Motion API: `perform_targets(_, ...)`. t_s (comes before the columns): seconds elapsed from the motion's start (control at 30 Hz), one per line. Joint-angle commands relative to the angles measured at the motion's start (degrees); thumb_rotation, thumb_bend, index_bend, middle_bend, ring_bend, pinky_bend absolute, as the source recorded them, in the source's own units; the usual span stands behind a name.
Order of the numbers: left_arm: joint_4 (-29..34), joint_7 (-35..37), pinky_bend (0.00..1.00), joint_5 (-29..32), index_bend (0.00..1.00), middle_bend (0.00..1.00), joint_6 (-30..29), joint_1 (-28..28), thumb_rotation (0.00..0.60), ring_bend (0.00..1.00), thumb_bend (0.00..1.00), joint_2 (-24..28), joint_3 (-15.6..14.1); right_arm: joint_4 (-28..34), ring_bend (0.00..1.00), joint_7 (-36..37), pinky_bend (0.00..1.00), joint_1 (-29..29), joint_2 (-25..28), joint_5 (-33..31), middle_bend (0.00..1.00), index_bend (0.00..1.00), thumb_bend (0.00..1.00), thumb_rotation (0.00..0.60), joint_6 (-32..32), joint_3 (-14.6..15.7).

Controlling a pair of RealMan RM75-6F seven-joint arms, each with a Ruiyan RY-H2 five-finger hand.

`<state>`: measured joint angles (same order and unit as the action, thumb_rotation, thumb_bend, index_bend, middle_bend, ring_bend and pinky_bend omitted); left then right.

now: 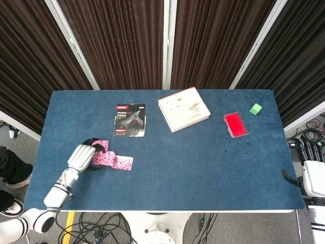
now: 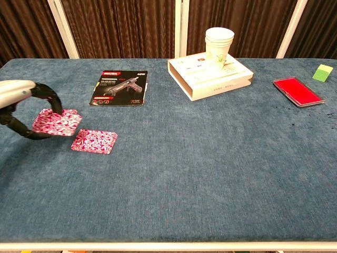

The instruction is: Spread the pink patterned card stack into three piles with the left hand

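The left hand (image 2: 23,113) sits at the near left of the blue table (image 1: 203,152), its dark fingers (image 2: 50,100) curved down over the left part of the pink patterned card stack (image 2: 57,122); the fingertips appear to rest on or pinch the left edge of this pile, which tilts slightly as if lifted, though whether it is truly gripped cannot be told. A second pile (image 2: 95,140) lies flat just to the right and nearer the table edge, apart from the hand. In the head view the cards read as one staggered strip (image 1: 112,160), the hand (image 1: 81,156) covering its left end, so a third pile cannot be confirmed. The placement suggests the hand is drawing cards leftward to space the piles. Most of the right hand (image 1: 312,183) shows at the right edge, its fingers open. A tool leaflet (image 2: 120,88), a boxed book (image 2: 210,76) with paper cups (image 2: 219,46), a red case (image 2: 298,91) and a green block (image 2: 323,72) lie farther back.
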<state>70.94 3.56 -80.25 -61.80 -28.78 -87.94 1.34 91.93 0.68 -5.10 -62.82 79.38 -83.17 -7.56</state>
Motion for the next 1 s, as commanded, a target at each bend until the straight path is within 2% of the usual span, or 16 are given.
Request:
perform_targets(0.03,-0.7,0.7,0.18,-0.8,0.41,0.42,-1.8,1.7,0.6,0.13,0.23,1.0,-1.0,0.0,0.0,0.0,0.0,0.0,0.0,-0.1,0.0,0.02,0.13,0.6,0.0,-0.1)
perform_targets(0.4,-1.4,2.7,0.18,-1.3,0.41,0.42,-4.7,5.3,0.6,0.13,0.23,3.3,-2.1,-0.1,0.0,-0.6,0.0,-0.3,-0.3,-0.6,0.0,0.02,0.13,0.6,0.6,-0.1)
perform_targets(0.87,-5.8,6.3,0.18,-3.1,0.41,0.42,-4.4,7.3,0.6,0.13,0.23,0.2,-3.5,-0.1,0.0,-1.0,0.0,-0.4,-0.4,-0.7,0.0,0.02,0.13,0.6,0.8,0.0)
perform_targets(1.0,-7.0,7.5,0.18,-4.0,0.39,0.39,-4.4,7.4,0.6,0.13,0.22,-0.5,-3.8,-0.1,0.0,-1.0,0.0,-0.4,-0.4,-0.7,0.0,0.02,0.13,0.6,0.8,0.0)
